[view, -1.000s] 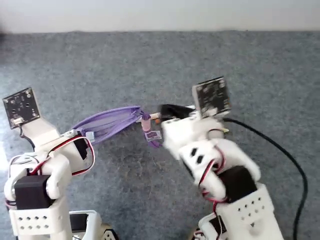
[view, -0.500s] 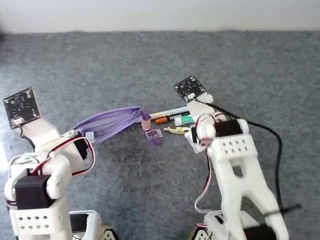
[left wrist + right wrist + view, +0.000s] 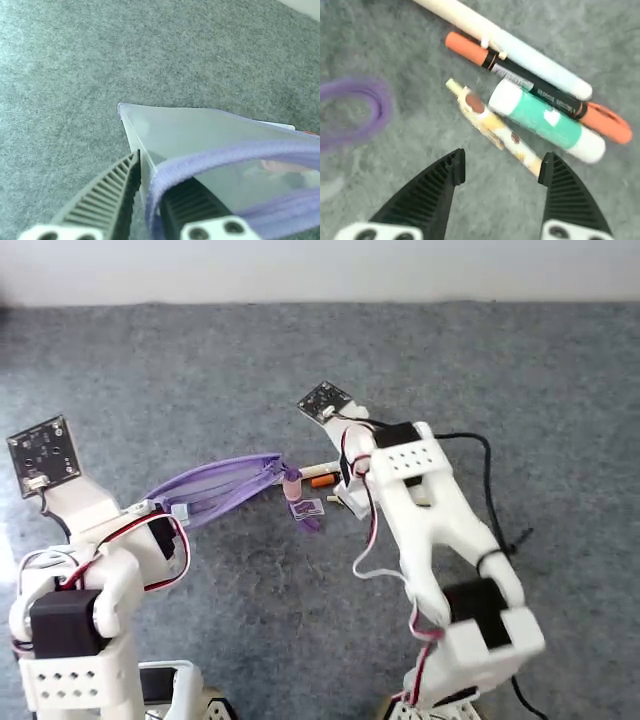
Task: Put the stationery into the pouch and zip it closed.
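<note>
So the counter [image 3: 200, 370] is looking like grey, fuzzy, carpet-type stuff, nappy all over. The pouch [image 3: 215, 488] is lying there as a long flat wedge of see-through lilac plastic, with a thick woven purple zip band [image 3: 215, 157] running along its edge. The left claw [image 3: 147, 175] is clenching one end of that pouch, its ribbed black fingers [image 3: 110, 197] pinching the clear sheet right beside the band with barely any gap. The pouch's far end is pointing away from the left claw toward the right claw [image 3: 502, 162], which is hanging wide open and gripping nothing, ridged tips spread apart above the stationery. Between those tips and just beyond them, a thin cream spotted pen [image 3: 492, 125] with little brown dots is lying; I can't tell whether the tips are touching it. Just past it, farther from the claw, a fat round teal-and-white tube [image 3: 545, 120] is sitting, then a glossy black marker [image 3: 535, 90] with orange ends, then a long smooth pale pen [image 3: 510, 47] going from white to light blue, all four lying side by side, packed close. Off to one side of the open claw, a soft purple loop [image 3: 365, 107] is curling on the counter.
</note>
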Controlling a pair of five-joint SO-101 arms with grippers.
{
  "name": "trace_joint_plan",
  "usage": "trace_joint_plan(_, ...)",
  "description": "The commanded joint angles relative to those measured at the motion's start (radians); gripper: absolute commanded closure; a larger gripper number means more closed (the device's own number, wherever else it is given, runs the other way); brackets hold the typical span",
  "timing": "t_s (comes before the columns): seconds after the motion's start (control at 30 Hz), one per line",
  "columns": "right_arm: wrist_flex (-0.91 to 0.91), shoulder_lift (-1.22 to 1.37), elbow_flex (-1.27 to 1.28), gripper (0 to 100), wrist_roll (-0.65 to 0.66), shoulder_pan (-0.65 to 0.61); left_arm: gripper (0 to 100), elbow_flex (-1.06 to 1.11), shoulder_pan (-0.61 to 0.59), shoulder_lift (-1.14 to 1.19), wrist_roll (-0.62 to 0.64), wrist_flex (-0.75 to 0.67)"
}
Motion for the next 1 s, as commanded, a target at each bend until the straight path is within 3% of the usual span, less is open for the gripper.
trace_joint_plan(0.0, 0.008, 0.087, -0.114, 75.1, 0.012, -0.010, 99, 0.001, -0.003, 0.018, 0.012, -0.002)
trace_joint_plan(0.43, 0.130, 0.364, -0.293, 75.1, 0.011, 0.008, 99, 0.002, -0.008, 0.018, 0.012, -0.014)
trace_joint_plan(0.7, 0.263, 0.352, -0.307, 86.9, 0.012, 0.012, 99, 0.002, -0.005, 0.018, 0.012, -0.015)
trace_joint_plan(0.97, 0.297, 0.278, -0.305, 83.1, 0.012, 0.007, 99, 0.002, -0.002, 0.018, 0.012, -0.015)
